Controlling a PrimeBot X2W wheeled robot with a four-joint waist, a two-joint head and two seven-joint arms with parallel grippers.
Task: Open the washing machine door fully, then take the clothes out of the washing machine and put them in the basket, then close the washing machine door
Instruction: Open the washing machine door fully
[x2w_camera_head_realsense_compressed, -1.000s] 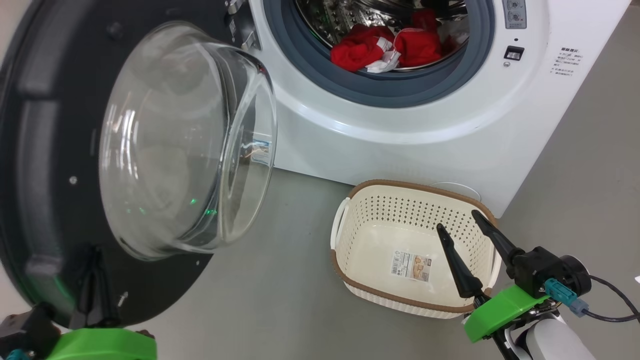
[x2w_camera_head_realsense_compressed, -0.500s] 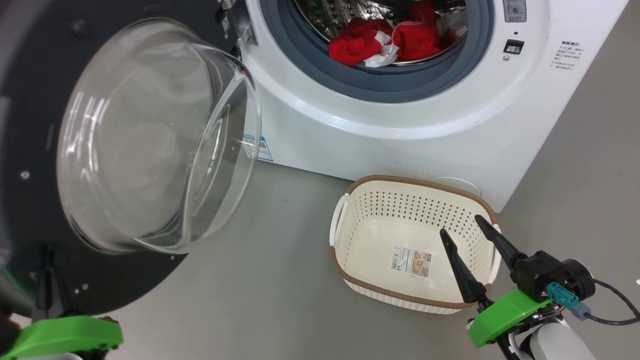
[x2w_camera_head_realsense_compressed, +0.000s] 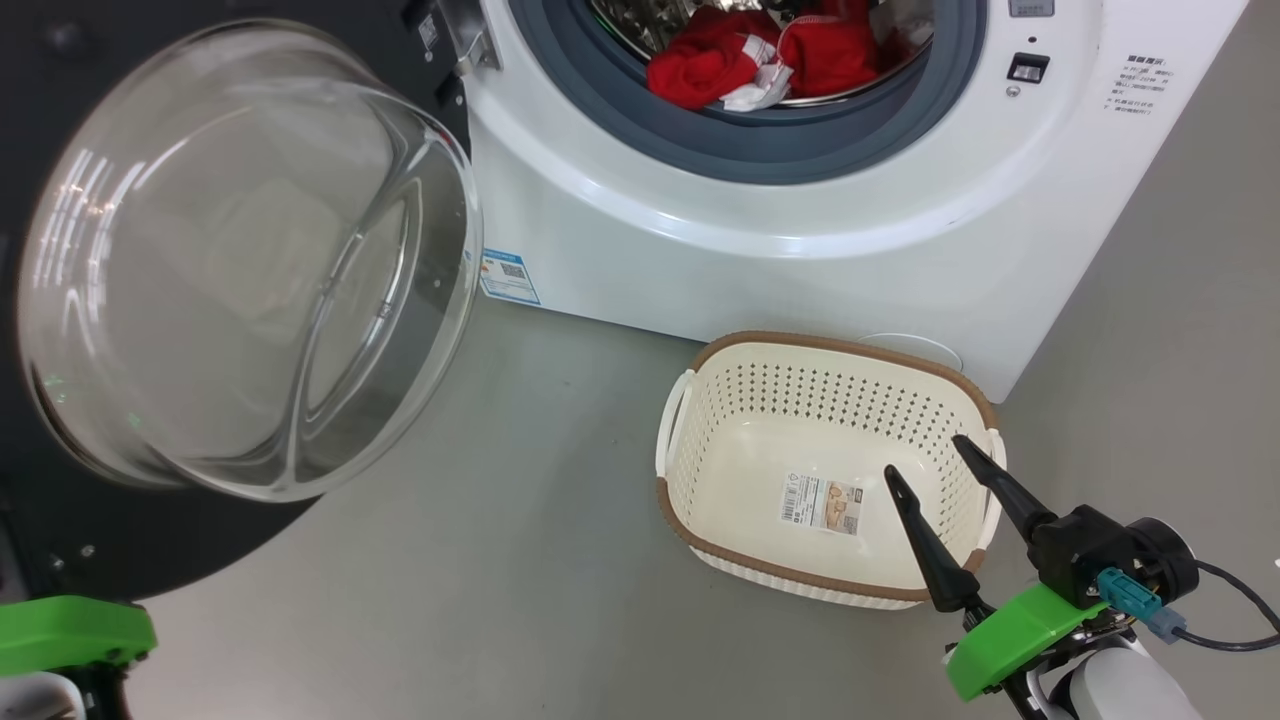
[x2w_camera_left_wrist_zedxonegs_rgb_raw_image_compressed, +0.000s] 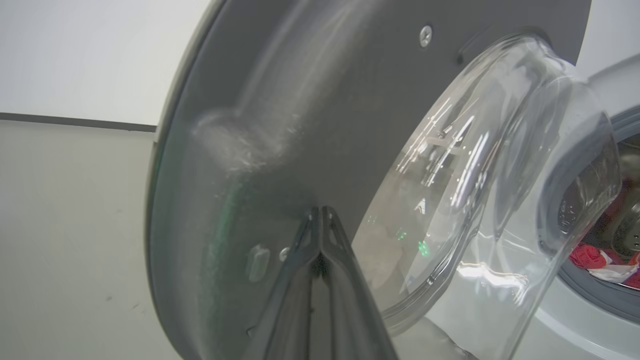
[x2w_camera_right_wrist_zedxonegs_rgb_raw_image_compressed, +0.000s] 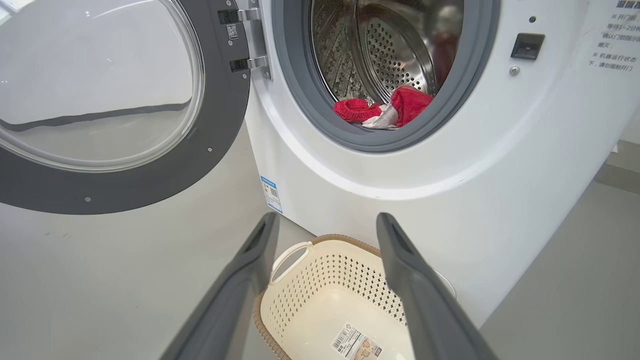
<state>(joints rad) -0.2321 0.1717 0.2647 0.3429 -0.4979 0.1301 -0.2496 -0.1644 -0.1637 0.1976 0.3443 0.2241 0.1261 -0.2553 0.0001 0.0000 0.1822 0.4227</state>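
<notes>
Left gripper (x2w_camera_left_wrist_zedxonegs_rgb_raw_image_compressed: 320, 214) clenched, tips by the washing machine door (x2w_camera_left_wrist_zedxonegs_rgb_raw_image_compressed: 310, 100) — right gripper (x2w_camera_head_realsense_compressed: 924, 456) splayed over the basket (x2w_camera_head_realsense_compressed: 800, 400).

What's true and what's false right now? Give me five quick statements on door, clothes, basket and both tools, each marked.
1. The washing machine door is swung open. True.
2. The clothes lie inside the washing machine. True.
3. The basket has a red garment in it. False: it holds a label sticker and no clothes, and it stands on the floor in front of the machine.
4. The right tool is open over the basket. True.
5. The left tool is spread wide. False: its fingers are shut together, tips at the door's dark inner face.
</notes>
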